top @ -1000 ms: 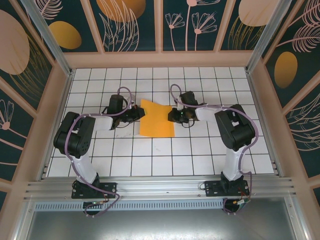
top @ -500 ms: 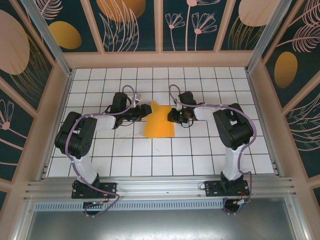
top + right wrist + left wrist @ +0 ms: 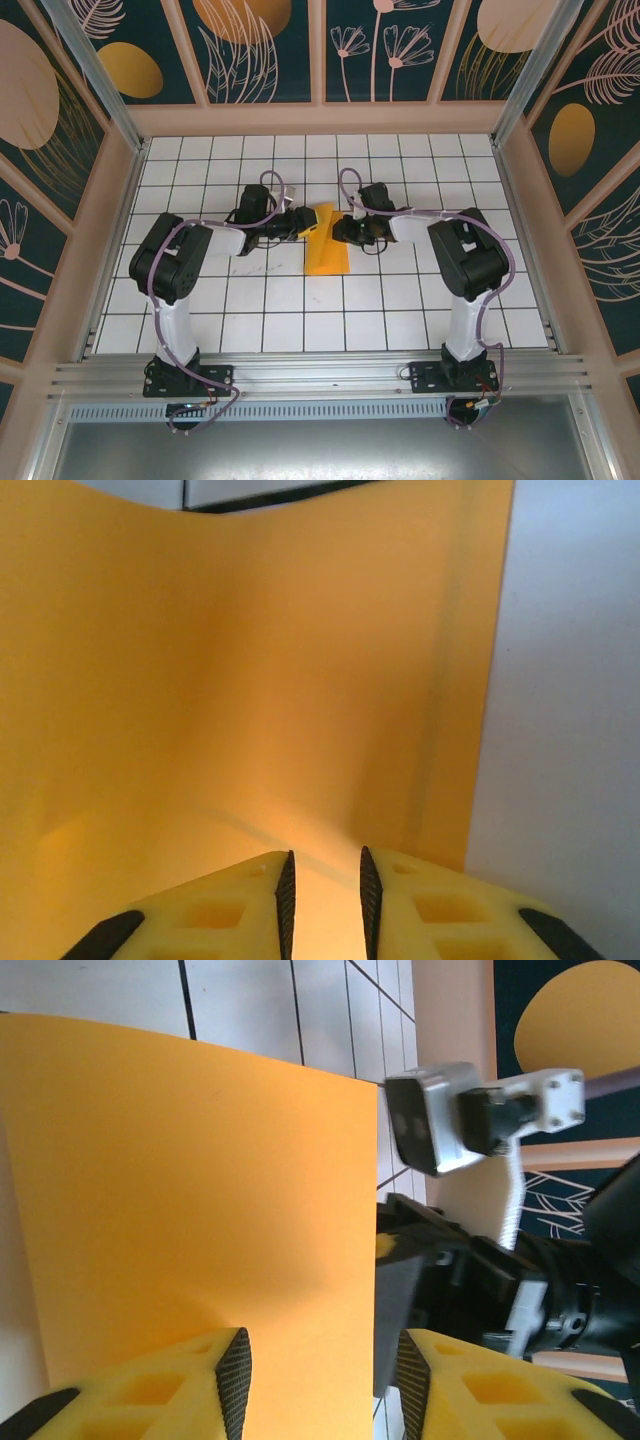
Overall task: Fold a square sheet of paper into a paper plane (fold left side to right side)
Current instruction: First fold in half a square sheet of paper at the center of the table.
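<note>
The square sheet of paper [image 3: 328, 256], orange-yellow, lies mid-table with its left side lifted and swung over towards the right, so it looks like a narrow strip. My left gripper [image 3: 307, 224] is at its raised left part. In the left wrist view the sheet [image 3: 200, 1180] spreads beyond the left gripper [image 3: 323, 1380], whose jaws stand wide apart, with the sheet's right edge between them. My right gripper [image 3: 341, 232] sits at the sheet's right edge. Seen from the right wrist, the curved sheet [image 3: 250, 680] lies beyond the right gripper [image 3: 327, 900], jaws slightly apart, paper showing in the gap.
The white grid table [image 3: 400, 310] is boxed in by patterned walls [image 3: 80, 200] and an aluminium rail [image 3: 320, 375] along the near edge. The right arm's wrist camera [image 3: 430, 1120] sits close past the sheet's edge in the left wrist view.
My left gripper swept right, carrying the sheet's left side up and over, and its jaws opened. The sheet now looks much narrower. The right gripper stayed put and its jaws parted slightly.
</note>
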